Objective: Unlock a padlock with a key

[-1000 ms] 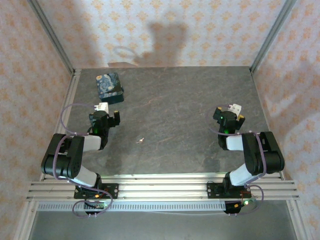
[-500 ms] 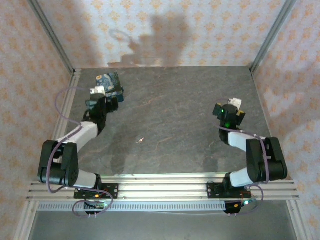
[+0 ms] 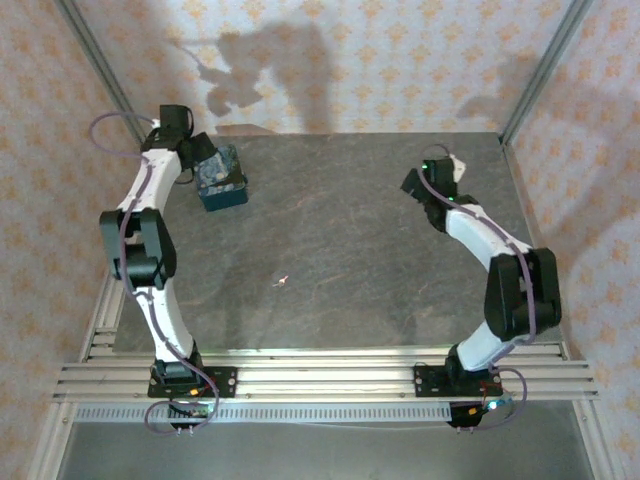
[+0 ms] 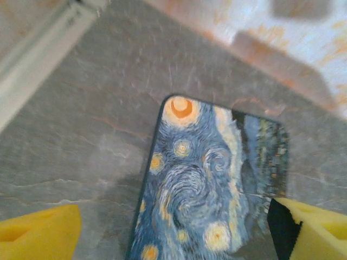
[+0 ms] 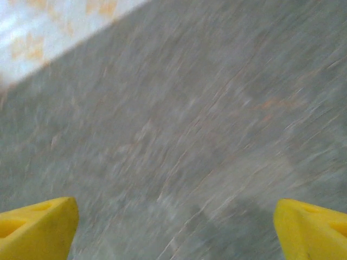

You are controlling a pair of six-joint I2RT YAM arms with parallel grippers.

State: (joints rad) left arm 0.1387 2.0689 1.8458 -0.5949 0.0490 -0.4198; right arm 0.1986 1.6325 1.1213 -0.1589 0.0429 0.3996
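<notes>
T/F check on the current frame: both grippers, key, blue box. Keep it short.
1. The left gripper is at the blue box with its fingers apart. True.
2. The right gripper holds the key. False: the key lies on the table near the middle, apart from both grippers.
3. The right gripper is open with bare table between its fingers. True.
4. The blue box sits at the near edge by the arm bases. False: it is in the far left corner of the table.
</notes>
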